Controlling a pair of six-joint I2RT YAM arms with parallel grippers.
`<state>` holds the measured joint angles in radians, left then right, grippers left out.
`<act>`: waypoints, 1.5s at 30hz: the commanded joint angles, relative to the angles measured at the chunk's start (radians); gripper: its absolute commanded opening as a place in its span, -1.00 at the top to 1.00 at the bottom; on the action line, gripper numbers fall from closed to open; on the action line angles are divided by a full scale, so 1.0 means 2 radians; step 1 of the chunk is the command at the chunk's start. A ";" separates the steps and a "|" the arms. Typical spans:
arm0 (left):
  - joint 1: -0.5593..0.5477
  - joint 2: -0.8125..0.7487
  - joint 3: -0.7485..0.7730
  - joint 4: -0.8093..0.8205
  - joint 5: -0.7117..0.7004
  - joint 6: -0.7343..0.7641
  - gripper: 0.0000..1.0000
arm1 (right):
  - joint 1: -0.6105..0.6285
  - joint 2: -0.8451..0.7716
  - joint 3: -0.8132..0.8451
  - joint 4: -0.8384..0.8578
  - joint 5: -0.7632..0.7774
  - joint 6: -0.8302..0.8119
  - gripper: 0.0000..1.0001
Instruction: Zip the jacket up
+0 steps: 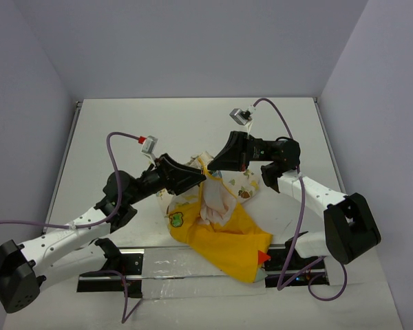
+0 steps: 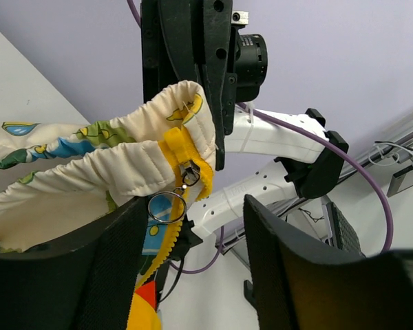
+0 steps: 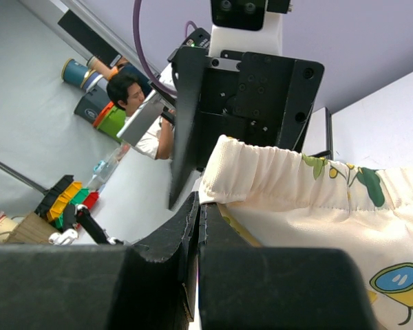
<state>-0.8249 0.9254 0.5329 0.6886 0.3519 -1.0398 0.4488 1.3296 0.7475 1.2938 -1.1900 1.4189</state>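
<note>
Right claw (image 3: 196, 210) pinches the jacket (image 3: 296, 185) hem tight; left claw (image 2: 196, 206) gapes beside its zipper pull (image 2: 188, 173).

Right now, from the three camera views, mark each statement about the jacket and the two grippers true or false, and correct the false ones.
1. The right gripper is shut on the cream edge of the jacket. True.
2. The left gripper is clamped on the ring. False: its jaws stand apart, and the ring hangs by its left finger, ungripped.
3. The jacket is blue all over. False: it is yellow outside, with cream cartoon-printed fabric.
4. The metal ring hangs from the zip slider. True.
</note>
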 commanded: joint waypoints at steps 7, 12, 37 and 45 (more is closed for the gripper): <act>-0.002 -0.021 -0.011 0.021 -0.017 0.001 -0.05 | 0.000 -0.023 0.016 0.229 0.016 0.000 1.00; -0.002 -0.022 -0.012 0.025 -0.016 0.003 0.12 | 0.000 -0.021 0.017 0.230 0.017 0.000 1.00; -0.002 0.013 0.007 0.017 0.021 -0.013 1.00 | -0.001 -0.038 -0.003 0.181 0.043 -0.052 1.00; -0.002 0.007 -0.015 0.029 0.010 -0.042 1.00 | 0.003 -0.130 -0.011 -0.068 0.106 -0.262 1.00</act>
<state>-0.8249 0.9452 0.5098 0.7372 0.3591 -1.0978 0.4492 1.1902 0.6937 1.2415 -1.1242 1.1500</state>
